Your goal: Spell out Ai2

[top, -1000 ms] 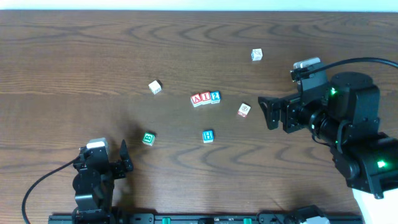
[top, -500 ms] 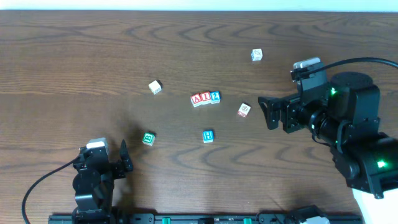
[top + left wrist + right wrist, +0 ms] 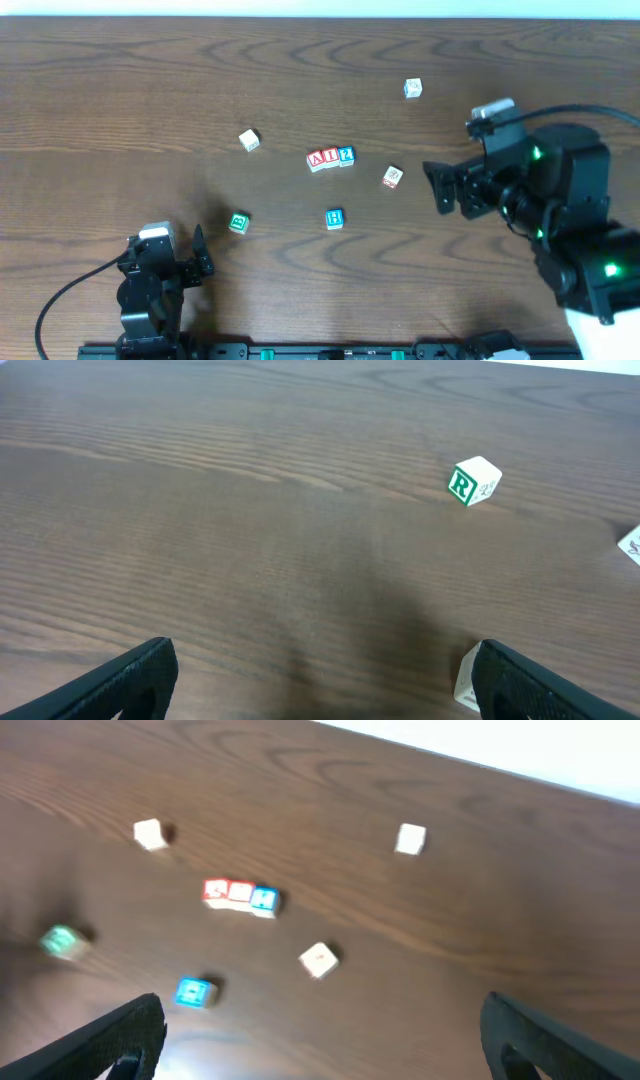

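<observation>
Three blocks stand touching in a row at mid-table: a red A block (image 3: 319, 159), a red I block (image 3: 332, 157) and a blue 2 block (image 3: 346, 155). The row also shows, blurred, in the right wrist view (image 3: 240, 895). My right gripper (image 3: 438, 188) is open and empty, to the right of the row and apart from it; its fingers frame bare table (image 3: 330, 1050). My left gripper (image 3: 202, 255) is open and empty at the front left, over bare table (image 3: 325, 695).
Loose blocks lie around: a white one (image 3: 249, 140) at the left, a white one (image 3: 413, 88) at the far right, a white and red one (image 3: 392, 177) right of the row, a blue H block (image 3: 334, 219), and a green block (image 3: 238, 223). A green R block (image 3: 472, 481) and a white block (image 3: 466, 680) by the right finger show in the left wrist view.
My right gripper has drawn back slightly to the right, away from the row. The blocks and the left arm have not moved.
</observation>
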